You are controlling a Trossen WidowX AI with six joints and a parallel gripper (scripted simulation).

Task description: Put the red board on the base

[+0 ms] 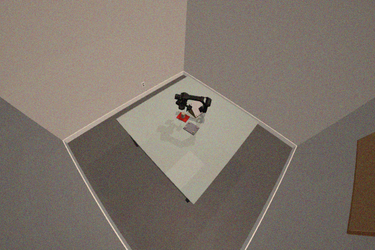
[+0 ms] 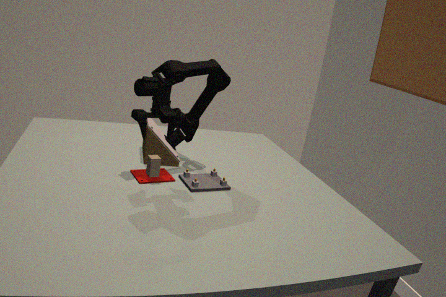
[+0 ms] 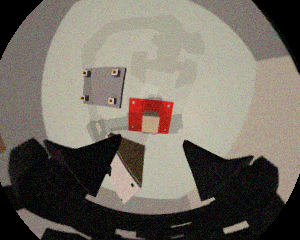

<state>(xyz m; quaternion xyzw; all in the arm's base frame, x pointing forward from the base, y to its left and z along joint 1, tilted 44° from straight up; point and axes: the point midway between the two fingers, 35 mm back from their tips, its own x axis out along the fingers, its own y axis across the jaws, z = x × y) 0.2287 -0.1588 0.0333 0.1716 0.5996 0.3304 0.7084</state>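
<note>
The red board lay flat on the table, its square handle standing upright on top. I could make out small holes near its corners, and that board was my landmark for the rest.

Just beside it, and not touching it, sat the grey base. Its four short posts, one near each corner, showed their gold pins, and no part of the board rested on them.

On another side of the board, close by, a wedge-shaped mount rose from the table, pale on its sloping face and brown on its side. The black arm was anchored to that slope and arched up and over, bending back toward the board.

At its end the gripper hung above the table near the board, its fingers spread wide apart with nothing between them, so the board sat free of its grasp.
</note>
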